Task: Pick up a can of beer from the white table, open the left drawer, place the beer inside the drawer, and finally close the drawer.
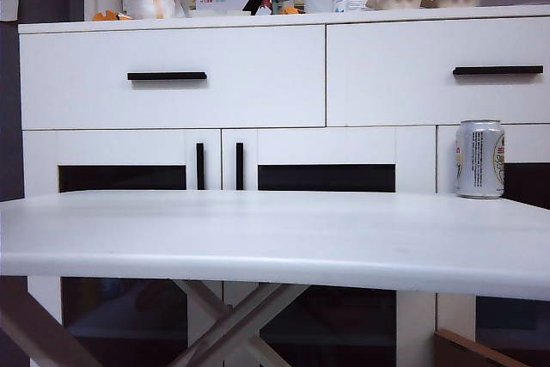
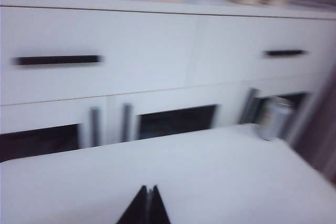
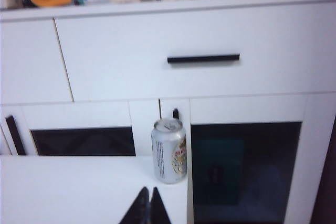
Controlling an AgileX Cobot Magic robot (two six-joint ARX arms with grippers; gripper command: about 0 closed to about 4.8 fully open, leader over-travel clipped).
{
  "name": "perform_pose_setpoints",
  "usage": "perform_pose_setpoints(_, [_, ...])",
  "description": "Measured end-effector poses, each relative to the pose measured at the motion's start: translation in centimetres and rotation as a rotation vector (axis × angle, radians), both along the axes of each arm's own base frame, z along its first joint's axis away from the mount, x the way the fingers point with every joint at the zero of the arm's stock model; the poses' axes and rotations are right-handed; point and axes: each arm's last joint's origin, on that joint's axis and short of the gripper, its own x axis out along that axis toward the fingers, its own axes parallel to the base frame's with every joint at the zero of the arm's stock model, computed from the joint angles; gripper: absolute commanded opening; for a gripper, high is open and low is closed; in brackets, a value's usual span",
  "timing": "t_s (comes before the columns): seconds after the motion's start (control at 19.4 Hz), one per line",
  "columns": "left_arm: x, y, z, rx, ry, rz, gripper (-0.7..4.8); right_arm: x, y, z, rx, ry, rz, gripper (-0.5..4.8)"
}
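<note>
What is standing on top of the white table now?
Only the can of beer stands upright on the white table, near its far right edge. Both shut grippers, left gripper and right gripper, hover above it.

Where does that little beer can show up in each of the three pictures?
Exterior view: the can of beer stands upright at the white table's far right.
Left wrist view: blurred, the can of beer at the table's far corner.
Right wrist view: the can of beer, upright, just beyond the shut right tool.
Shared landmark: the right drawer's black handle, above the can.
</note>
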Motion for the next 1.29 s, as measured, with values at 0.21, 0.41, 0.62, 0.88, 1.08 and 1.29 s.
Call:
perform_pose_setpoints(0.21, [0.6,-1.0,1.3,0.053,0.003,-0.027,-0.06,1.9,0.2,2.1,-0.004,0.032,0.0,-0.01])
perform_pose_setpoints(0.41, [1.8,-2.8,1.6,0.151,0.034,-0.087,-0.06,4.4,0.5,3.5,-0.004,0.03,0.001,-0.01])
perform_pose_setpoints(0.62, [2.3,-4.6,1.5,0.167,0.051,-0.174,-0.06,7.4,1.0,4.2,-0.011,0.089,0.03,-0.01])
perform_pose_setpoints(0.88, [2.1,-5.8,1.2,0.18,0.072,-0.241,-0.06,11.6,1.8,2.7,-0.019,0.171,0.124,2.36])
perform_pose_setpoints(1.08, [1.7,-6.6,1.2,0.182,0.068,-0.292,-0.06,13.9,2.1,1.8,-0.018,0.15,0.14,4.79])
perform_pose_setpoints(1.29, [1.6,-6.8,1.2,0.175,0.072,-0.301,-0.06,16.0,2.2,0.4,-0.017,0.153,0.125,4.79])
